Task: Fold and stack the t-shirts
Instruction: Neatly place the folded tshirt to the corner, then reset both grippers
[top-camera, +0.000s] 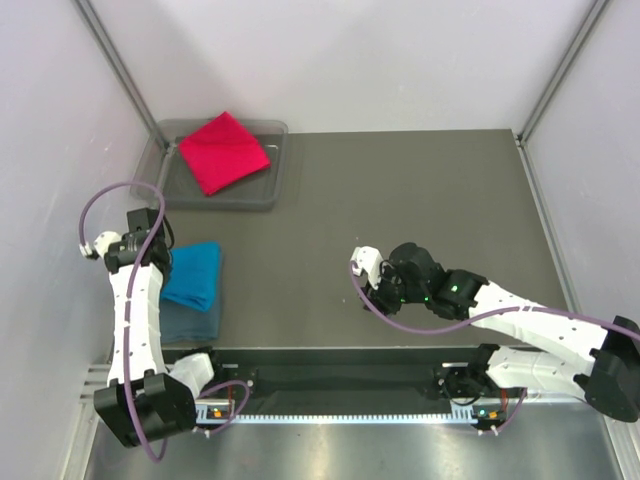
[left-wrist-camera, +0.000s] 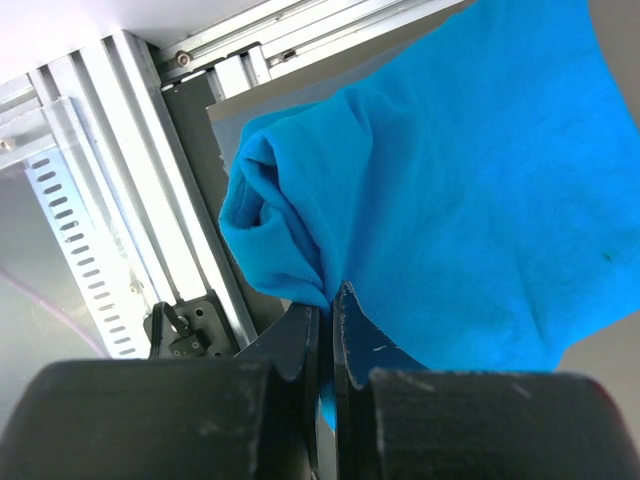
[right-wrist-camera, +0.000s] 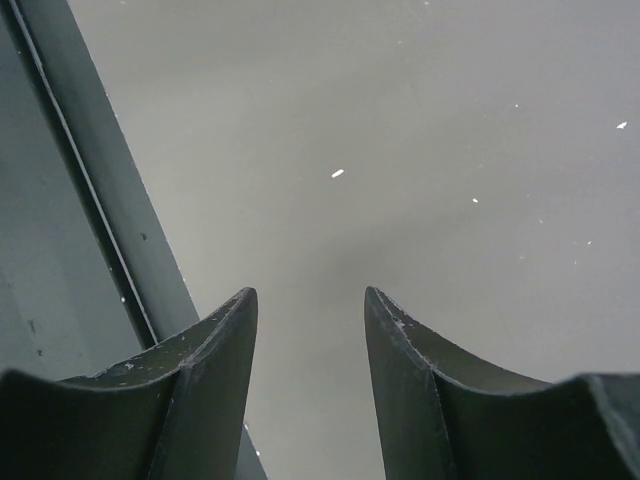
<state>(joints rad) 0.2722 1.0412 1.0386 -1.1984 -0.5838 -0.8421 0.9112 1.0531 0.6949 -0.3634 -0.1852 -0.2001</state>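
Note:
A folded crimson red t-shirt (top-camera: 222, 152) lies in the clear grey tray (top-camera: 158, 172) at the back left. The bright turquoise t-shirt (top-camera: 193, 273) hangs bunched at the left, partly over the slate grey-blue t-shirt (top-camera: 192, 322), which lies flat near the front edge. My left gripper (top-camera: 165, 257) is shut on the turquoise shirt. In the left wrist view the gripper (left-wrist-camera: 328, 300) pinches a fold of the turquoise cloth (left-wrist-camera: 460, 170) between its tips. My right gripper (top-camera: 363, 264) hovers at mid-table, and in the right wrist view the gripper (right-wrist-camera: 310, 300) is open with only the bare table (right-wrist-camera: 420, 140) below.
Aluminium frame rails (left-wrist-camera: 110, 170) run along the near edge beside the left gripper. White enclosure walls stand on both sides. The right arm's purple cable (top-camera: 400, 322) loops over the table in front of its base.

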